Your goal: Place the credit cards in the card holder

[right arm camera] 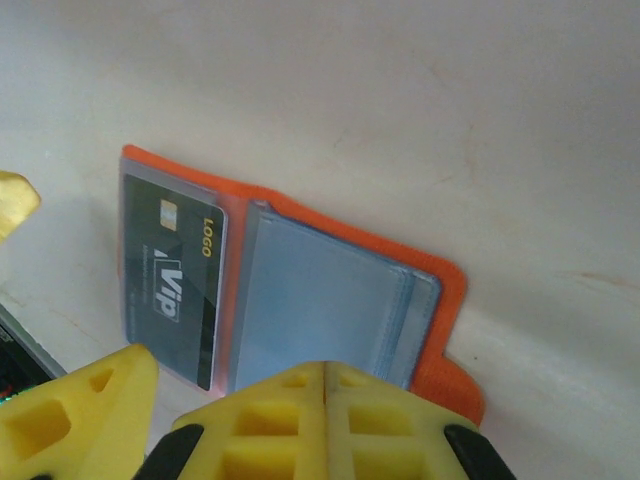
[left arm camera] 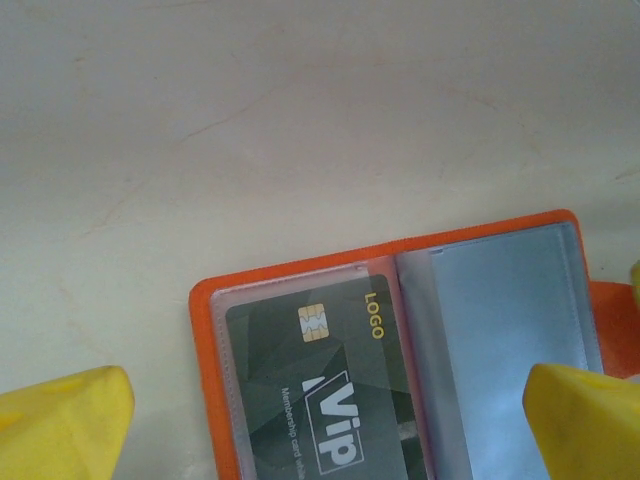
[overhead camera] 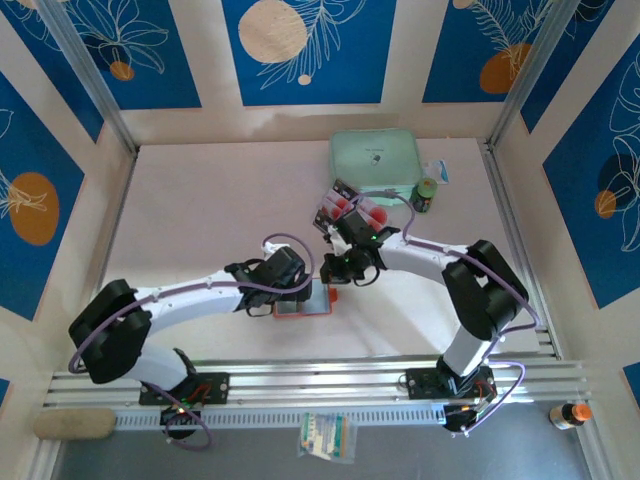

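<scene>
The card holder [overhead camera: 303, 302] lies open right under my left gripper [left arm camera: 325, 410] — jaws wide, straddling it. My right gripper [right arm camera: 325, 420], pinched shut on nothing, hovers just beside; the credit cards [overhead camera: 345, 207] sit farther back, nearer that arm.

Orange folding card holder [overhead camera: 303, 305] is laid open on pale table [overhead camera: 200, 200], near edge. Dark plastic card [left arm camera: 310, 390] is lodged in one sleeve. Behind, rightward: red-dotted credit cards [overhead camera: 352, 207] are kept in clear plastic tray [overhead camera: 340, 188], mint-green case [overhead camera: 375, 160] beyond.
</scene>
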Robot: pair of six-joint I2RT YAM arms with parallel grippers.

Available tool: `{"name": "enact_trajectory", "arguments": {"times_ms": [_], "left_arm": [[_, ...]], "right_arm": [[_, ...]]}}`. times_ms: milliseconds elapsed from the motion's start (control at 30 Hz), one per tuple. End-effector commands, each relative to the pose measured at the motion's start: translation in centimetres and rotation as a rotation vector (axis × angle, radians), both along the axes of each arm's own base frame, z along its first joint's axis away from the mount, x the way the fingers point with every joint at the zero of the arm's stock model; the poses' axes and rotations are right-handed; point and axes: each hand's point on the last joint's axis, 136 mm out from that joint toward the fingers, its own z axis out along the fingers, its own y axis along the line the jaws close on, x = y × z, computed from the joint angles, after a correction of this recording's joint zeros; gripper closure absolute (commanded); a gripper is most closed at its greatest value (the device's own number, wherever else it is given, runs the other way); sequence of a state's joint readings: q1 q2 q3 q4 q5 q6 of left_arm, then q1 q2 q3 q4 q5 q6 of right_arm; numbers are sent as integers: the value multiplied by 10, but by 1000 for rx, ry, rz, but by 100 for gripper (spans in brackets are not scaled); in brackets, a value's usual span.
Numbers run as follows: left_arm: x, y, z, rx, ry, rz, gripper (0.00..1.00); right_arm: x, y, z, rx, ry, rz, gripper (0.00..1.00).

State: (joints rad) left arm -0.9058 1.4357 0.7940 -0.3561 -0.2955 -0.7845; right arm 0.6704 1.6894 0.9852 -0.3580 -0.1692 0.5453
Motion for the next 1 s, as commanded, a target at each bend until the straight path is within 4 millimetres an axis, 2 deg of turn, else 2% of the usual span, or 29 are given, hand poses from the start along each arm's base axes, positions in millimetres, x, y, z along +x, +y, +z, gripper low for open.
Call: {"name": "enact_trajectory", "arguments": {"times_ms": [0,433,967], "left_arm": [[2,-3,2,24,-13,-3,0],[0,-5,-12,70,12,-34,0],[-7,-6,-29,115,35,-62,0]], "right_arm": [[1,8,-2,8,-3,33,100],[2,15,-28,7,68,40,100],[-8,24,-37,45,126,28,100]]}}
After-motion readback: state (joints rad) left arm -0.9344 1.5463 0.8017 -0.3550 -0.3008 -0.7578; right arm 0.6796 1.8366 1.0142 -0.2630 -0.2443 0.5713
